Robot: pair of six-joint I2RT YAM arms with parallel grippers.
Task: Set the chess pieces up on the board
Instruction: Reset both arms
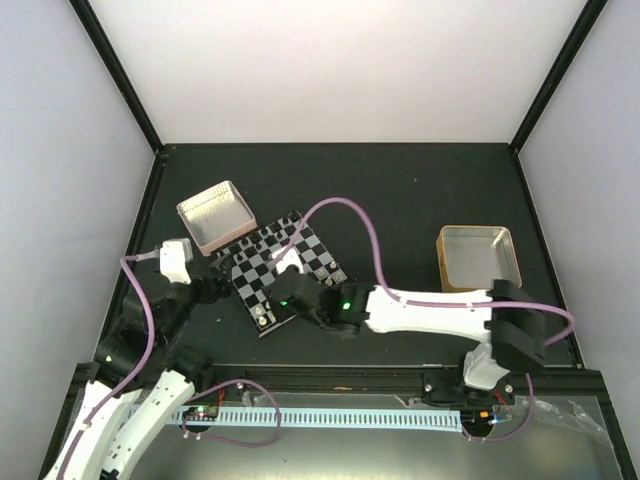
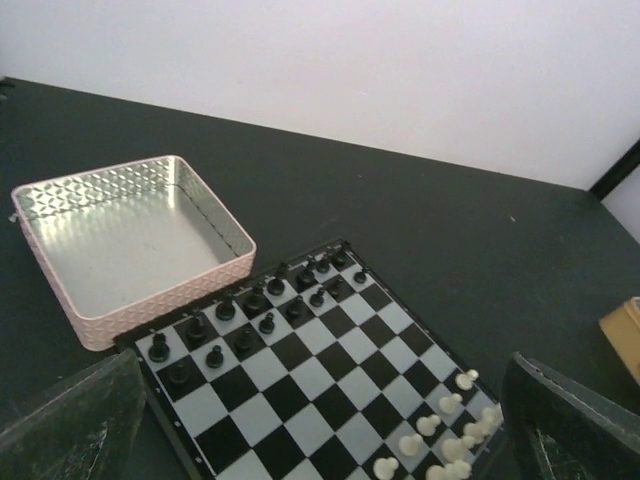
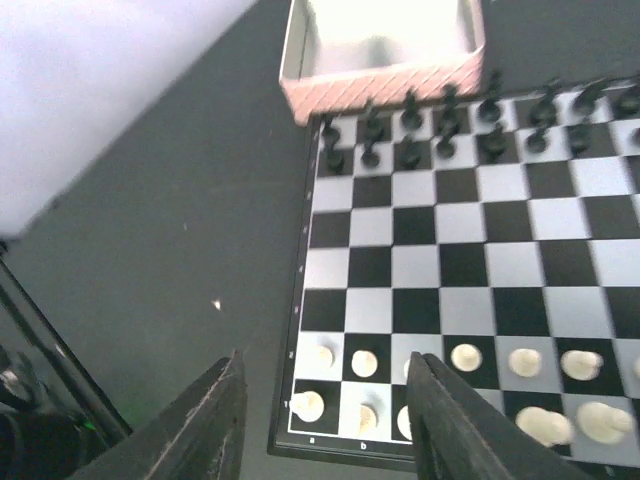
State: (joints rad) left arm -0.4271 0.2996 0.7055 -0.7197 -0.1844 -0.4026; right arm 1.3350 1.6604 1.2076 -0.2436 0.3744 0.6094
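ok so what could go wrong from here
1. The right gripper hangs open over tightly packed white chess pieces; descending could topple neighbours.
2. The left gripper sits open at the board edge; a bump might shift it and tip the black pieces beside the pink tray.

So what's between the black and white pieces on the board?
Only bare squares: right wrist view shows four empty rows of the board between black pieces and chess pieces.

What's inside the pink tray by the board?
Pink tray: only its bare shiny metal floor shows, nothing in it. The near wall hides a thin strip of that floor.
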